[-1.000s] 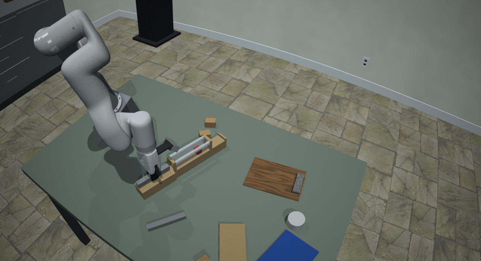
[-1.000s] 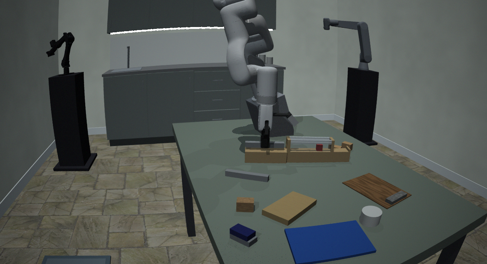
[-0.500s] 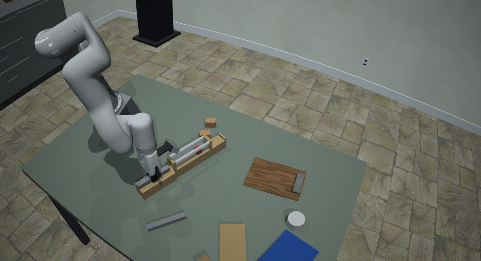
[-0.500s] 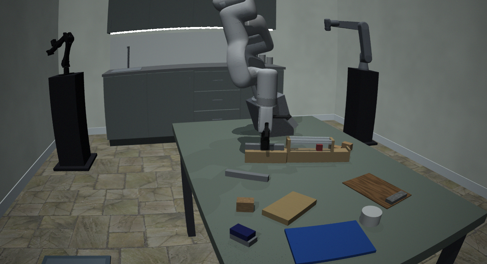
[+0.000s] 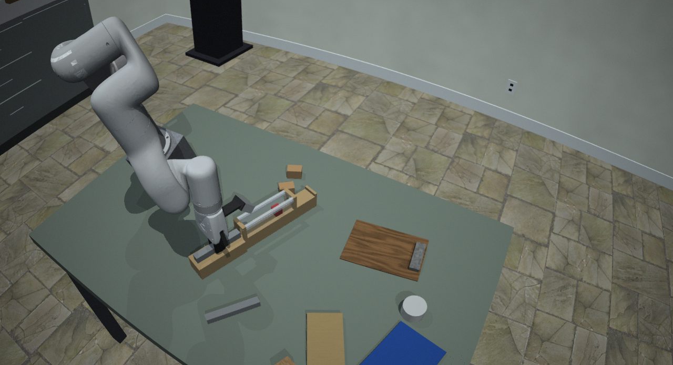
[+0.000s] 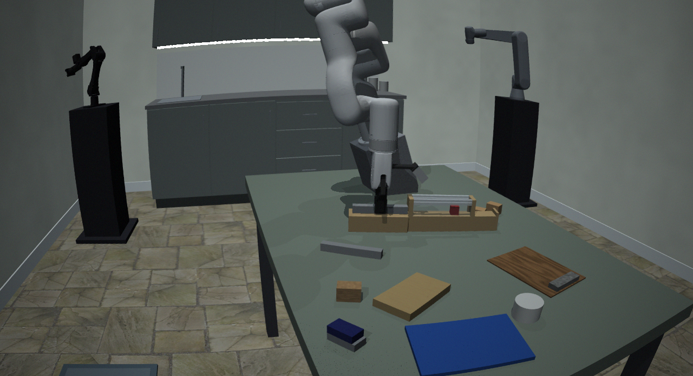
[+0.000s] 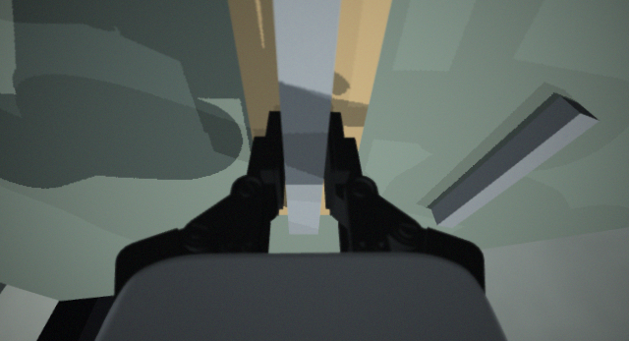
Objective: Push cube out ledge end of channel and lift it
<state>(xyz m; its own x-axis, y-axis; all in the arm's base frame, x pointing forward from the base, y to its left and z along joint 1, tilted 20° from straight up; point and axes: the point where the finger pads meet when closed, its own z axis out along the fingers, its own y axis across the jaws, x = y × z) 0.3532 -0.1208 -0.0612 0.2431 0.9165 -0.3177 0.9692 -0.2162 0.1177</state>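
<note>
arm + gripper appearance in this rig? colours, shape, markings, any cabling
The arm is light grey-white with thick rounded tube links and bulbous joints, on a dark grey angular pedestal. A small pale label patch marks the upper joint. The gripper is black, with two slim angular fingers on pivoted links under a grey housing. No cables show.

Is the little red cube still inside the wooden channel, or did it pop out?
Inside. The red cube sits between the channel's rails, short of the far end, while the claw holds the grey bar lined up along the channel.
</note>
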